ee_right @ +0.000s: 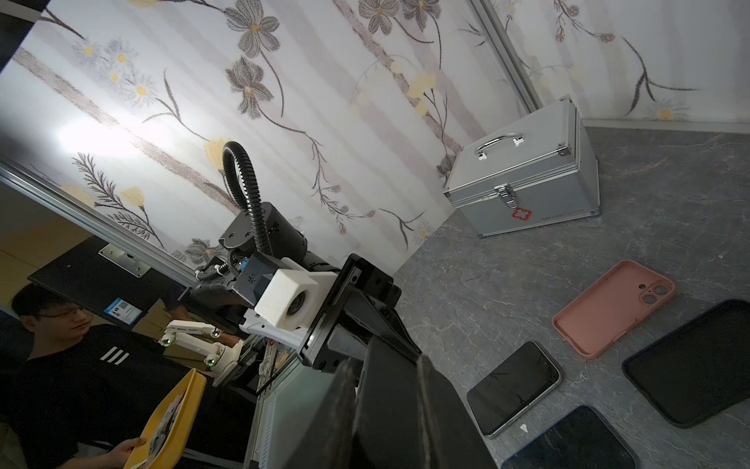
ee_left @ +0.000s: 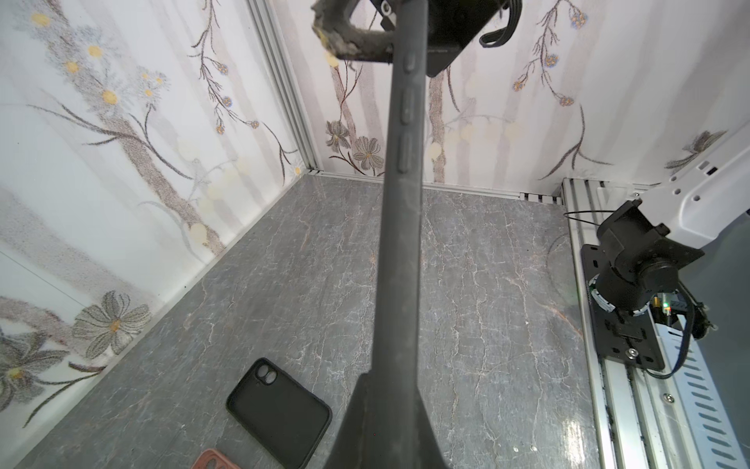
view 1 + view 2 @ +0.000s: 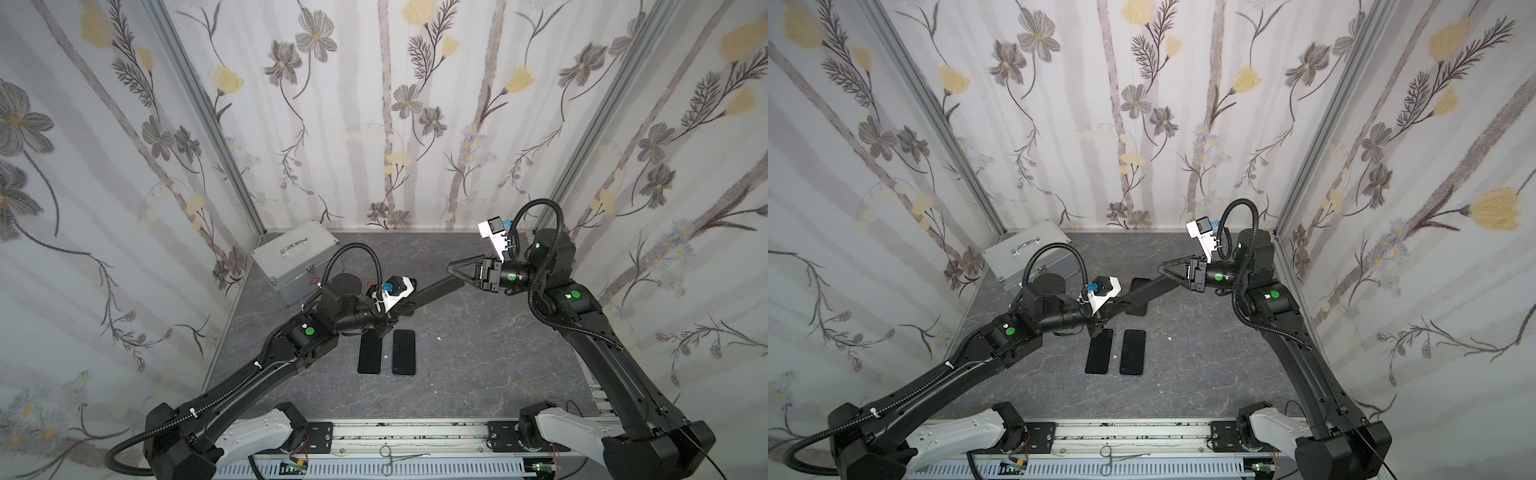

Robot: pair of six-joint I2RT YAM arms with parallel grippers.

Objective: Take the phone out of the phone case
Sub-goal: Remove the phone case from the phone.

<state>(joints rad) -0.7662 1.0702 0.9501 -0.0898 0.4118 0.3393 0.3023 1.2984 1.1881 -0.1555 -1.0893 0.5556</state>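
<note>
The left tool is clenched on one end of the black-cased phone, holding it edge-on above the bench. The right tool meets the far end — whether its jaws have clamped cannot be told. Two loose phones lie below, side by side.

Two bare phones. Two empty cases: one pink case, one black case. One dark case held aloft, seemingly with a phone inside. One metal box. One pair of forceps.
</note>
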